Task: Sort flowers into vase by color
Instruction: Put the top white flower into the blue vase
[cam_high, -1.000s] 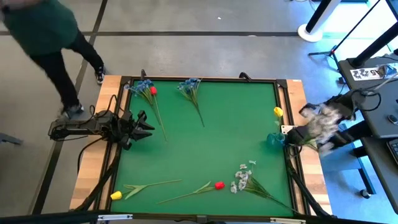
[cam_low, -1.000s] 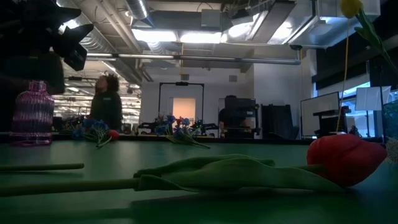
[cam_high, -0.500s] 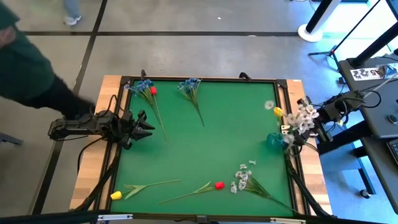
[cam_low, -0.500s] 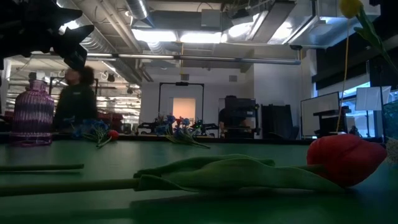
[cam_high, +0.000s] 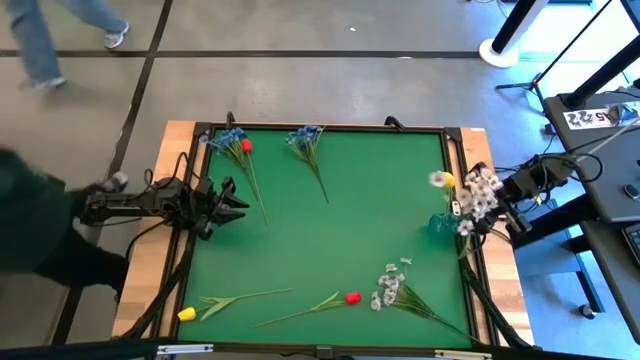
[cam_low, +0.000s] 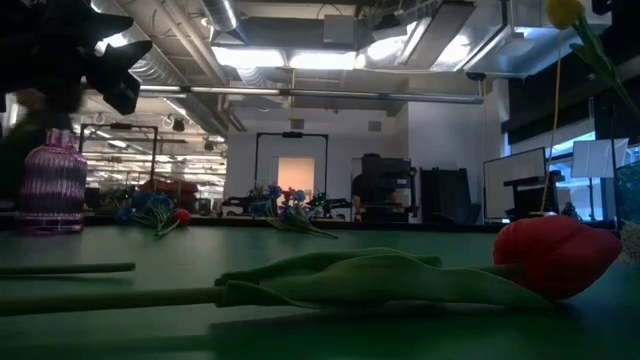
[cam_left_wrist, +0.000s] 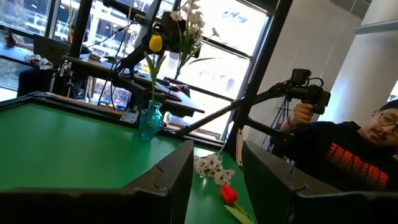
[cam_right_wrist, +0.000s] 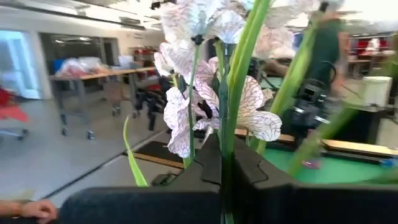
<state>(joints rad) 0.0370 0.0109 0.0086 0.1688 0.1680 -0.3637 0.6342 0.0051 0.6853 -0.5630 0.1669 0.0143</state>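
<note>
My right gripper (cam_high: 494, 208) is at the table's right edge, shut on a white-blossom sprig (cam_high: 472, 192) beside the small blue vase (cam_high: 440, 223). That vase holds a yellow tulip (cam_high: 447, 180). My left gripper (cam_high: 232, 200) waits open over the left edge. Lying flat on the green mat are two blue-blossom sprigs (cam_high: 229, 139) (cam_high: 304, 138), a red bud (cam_high: 246, 146), another white sprig (cam_high: 390, 288), a red tulip (cam_high: 352, 297) and a yellow tulip (cam_high: 187, 313). A purple vase (cam_low: 52, 185) stands at the far left in the low view. My right gripper pinches the white sprig's green stalks (cam_right_wrist: 227, 158) between its two fingers, a short way below the blossoms (cam_right_wrist: 198, 93). Several stalks rise out from between the fingers. The sprig is lifted clear, with its blossoms over the table's right edge near the blue vase.
A raised dark frame (cam_high: 330, 128) runs around the green mat, with wooden borders left and right. Cables lie along both sides. A person holding a camera (cam_left_wrist: 348, 149) is beyond the table, and people move on the floor (cam_high: 40, 230) to the left. The mat's middle (cam_high: 340, 230) has free room.
My right gripper has carried the white sprig from beyond the right edge toward the table, ending beside the blue vase with its yellow tulip. A person has walked past the table's left side. My left arm and the flowers on the mat have kept still.
</note>
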